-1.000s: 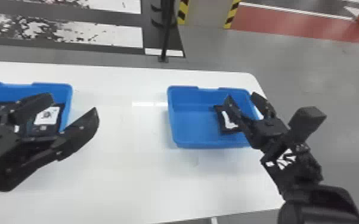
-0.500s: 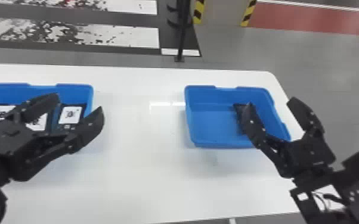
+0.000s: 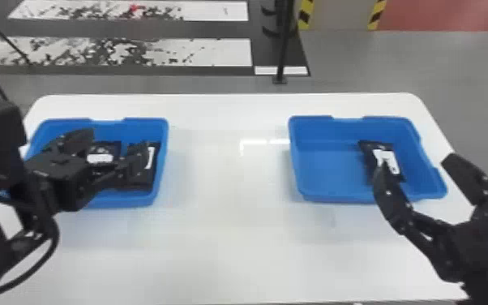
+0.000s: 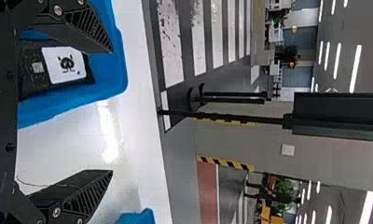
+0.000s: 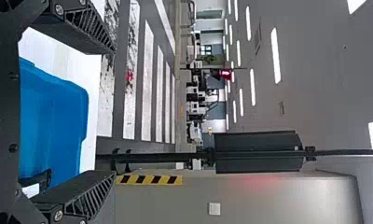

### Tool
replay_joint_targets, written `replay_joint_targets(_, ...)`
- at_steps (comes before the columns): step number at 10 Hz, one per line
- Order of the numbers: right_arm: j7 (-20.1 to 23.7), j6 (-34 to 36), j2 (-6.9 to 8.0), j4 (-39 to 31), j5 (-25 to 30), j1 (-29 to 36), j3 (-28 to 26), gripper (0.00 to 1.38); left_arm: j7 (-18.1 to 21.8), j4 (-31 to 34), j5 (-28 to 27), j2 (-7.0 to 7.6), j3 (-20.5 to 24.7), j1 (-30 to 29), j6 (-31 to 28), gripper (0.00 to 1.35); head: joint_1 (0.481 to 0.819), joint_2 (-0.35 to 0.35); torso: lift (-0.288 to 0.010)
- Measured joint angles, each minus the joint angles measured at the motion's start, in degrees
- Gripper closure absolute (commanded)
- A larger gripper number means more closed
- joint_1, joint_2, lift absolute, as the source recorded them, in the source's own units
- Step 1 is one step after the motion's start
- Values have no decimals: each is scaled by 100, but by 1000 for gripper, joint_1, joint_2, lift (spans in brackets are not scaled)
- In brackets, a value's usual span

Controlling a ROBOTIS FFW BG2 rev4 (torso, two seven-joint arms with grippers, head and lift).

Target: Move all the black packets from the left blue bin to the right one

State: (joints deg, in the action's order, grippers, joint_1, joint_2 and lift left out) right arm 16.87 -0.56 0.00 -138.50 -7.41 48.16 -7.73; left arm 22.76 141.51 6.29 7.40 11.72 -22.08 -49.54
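In the head view, my left gripper point(image 3: 114, 142) is open above the left blue bin point(image 3: 163, 162), over black packets point(image 3: 140, 181) with white labels, which it partly covers. My right gripper point(image 3: 416, 165) stands open at the near right corner of the right blue bin point(image 3: 324, 170). One black packet point(image 3: 386, 159) with a white label lies in that bin, its near end beside a fingertip. In the left wrist view, my left gripper point(image 4: 111, 111) is spread wide, a packet point(image 4: 65, 65) close to one finger. The right wrist view has my right gripper point(image 5: 113, 112) with nothing between its fingertips.
Both bins stand on a white table point(image 3: 231, 227), with a wide stretch of tabletop between them. A dark post point(image 3: 283, 44) rises from the floor behind the table's far edge.
The head view has shifted toward the left. Against the bins, my left gripper has moved left over its bin; my right gripper has drawn back toward the near right and spread wider, away from the packet.
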Motion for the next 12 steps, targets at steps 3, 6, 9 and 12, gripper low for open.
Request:
replay_joint_targets(3,0,11,0,47,-11,-19,8,116,-108,-1143,-283,41,-97,821,-87,131,695,56,-140)
replay_joint_targets(6,0,67,0,83,-30,-29,20,117,-264,-2316,-410,61,-140,1527,-348,133,695,85,-140)
replay_joint_targets(9,9,97,0,129,-68,-38,64,117,-317,-3174,-540,191,-353,2052,-710,133,695,98,-140)
replay_joint_targets(12,35,99,0,155,-84,-61,65,127,-309,-3915,-561,313,-742,2508,-1063,137,695,80,-140)
